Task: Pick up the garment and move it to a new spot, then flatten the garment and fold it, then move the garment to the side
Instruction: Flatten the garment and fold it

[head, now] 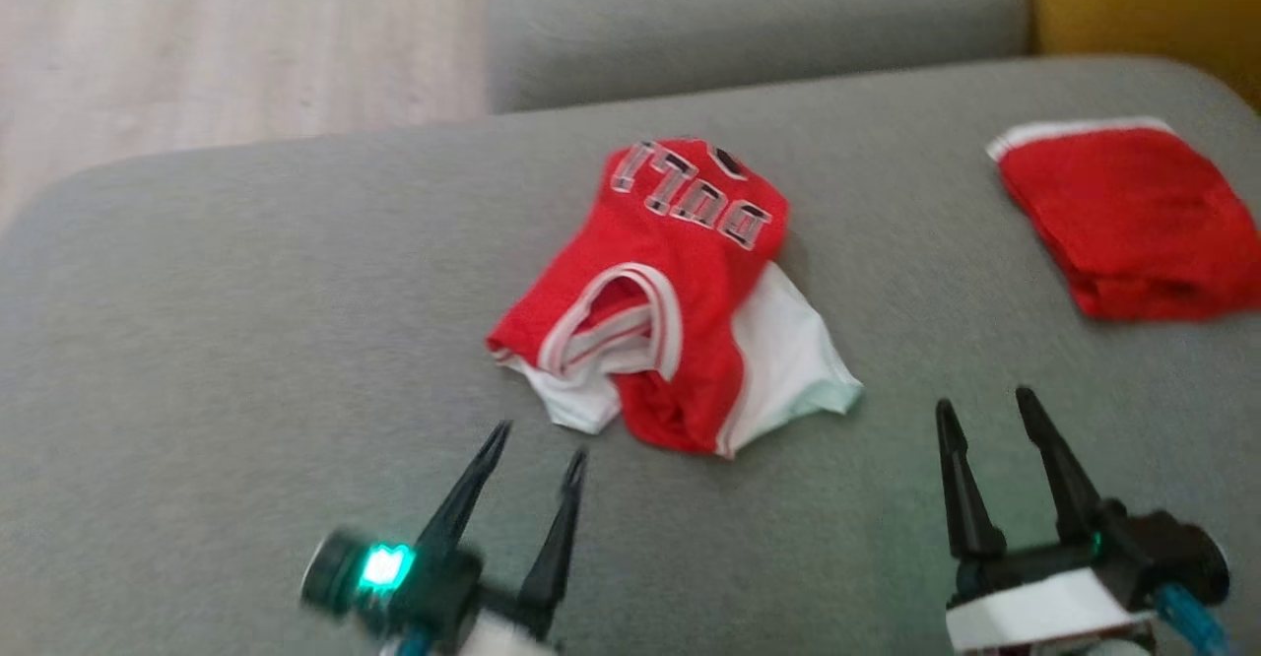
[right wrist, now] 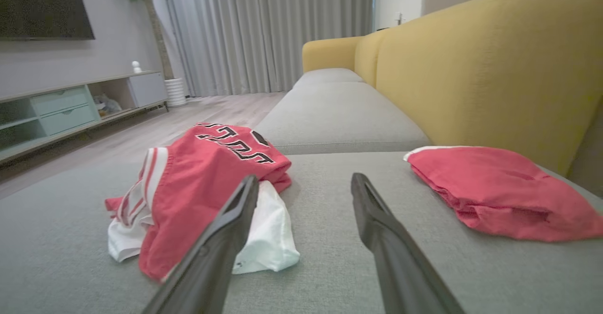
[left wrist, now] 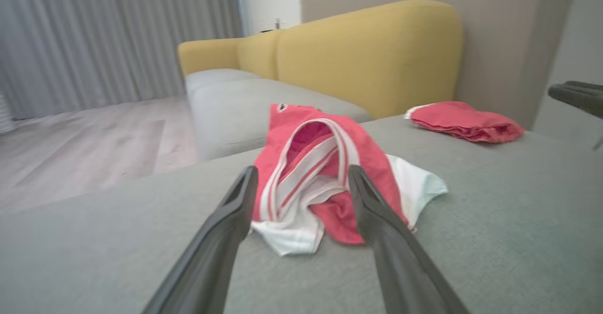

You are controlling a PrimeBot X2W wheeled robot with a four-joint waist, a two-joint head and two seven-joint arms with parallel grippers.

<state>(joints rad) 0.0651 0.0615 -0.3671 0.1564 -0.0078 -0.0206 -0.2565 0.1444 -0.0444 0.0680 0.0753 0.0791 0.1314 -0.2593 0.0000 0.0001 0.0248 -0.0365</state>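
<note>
Garment: a crumpled red-and-white sleeveless jersey (head: 680, 292) with black-and-white lettering lies heaped at the centre of the grey fabric sofa seat (head: 246, 360). Its white-trimmed armhole faces 6 o'clock, so no flat edge is yet offered for folding. The left pincer (head: 542, 441), fingers spread and empty, hangs near the heap at its 7 o'clock. It is aimed at the trimmed opening, probably for the first pick. The right pincer (head: 986, 402), likewise spread and empty, waits at 4 o'clock, apart from the cloth. A folded red cloth bundle (head: 1133, 223) rests at 2 o'clock, well apart, likely set aside already. A yellow upholstered backrest (right wrist: 471, 69) bounds the seat behind it.
</note>
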